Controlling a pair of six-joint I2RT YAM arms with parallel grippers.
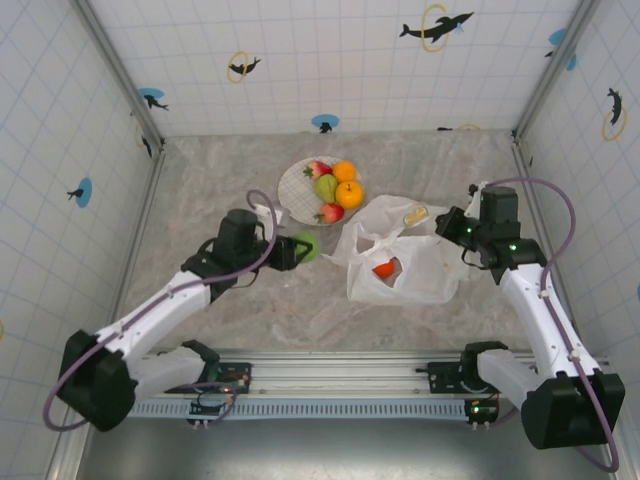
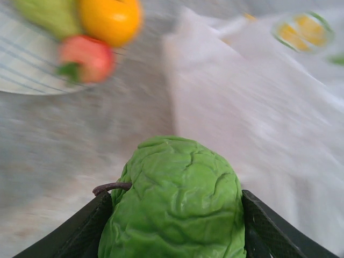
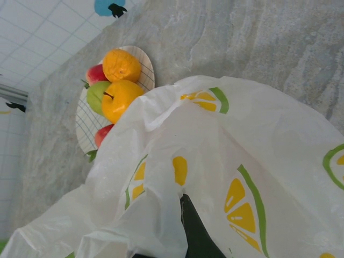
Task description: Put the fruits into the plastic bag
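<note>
My left claw [image 1: 290,250] is clamped on a green fruit [image 1: 307,246], over the marbled tabletop [image 1: 230,180], between the plate [image 1: 293,183] and the plastic bag [image 1: 420,275]. From the left wrist camera, that green fruit [image 2: 174,207] has crinkled skin and a short brown stem [image 2: 110,187], and it is wedged tight between my two dark fingers [image 2: 80,234]. Beyond it, blurred, lies a white fold of the bag [image 2: 252,123].

My right claw [image 1: 450,226] is at the bag's far right edge, pinched on the plastic there. On the right wrist camera the film is bunched over one dark finger [image 3: 198,231], and the bag [image 3: 252,156] is draped across it. The printing on it is pictures only: yellow citrus slices [image 3: 242,201] with green rims.

Through an opening in the plastic a red-orange fruit [image 1: 384,268] is lying inside the bag, near its left side.

Five fruits are crowded together on the white grid-patterned plate: a strawberry [image 1: 318,169] at the back left, an orange [image 1: 344,170] just beside it, a green pear [image 1: 325,187] in the middle, a yellow-orange fruit [image 1: 349,194] touching its right side, and a red fruit [image 1: 330,212] at the near rim.

The bag's left corner is close to the plate's near edge. On the tiled wall behind there are dolphin stickers [image 1: 436,26].
</note>
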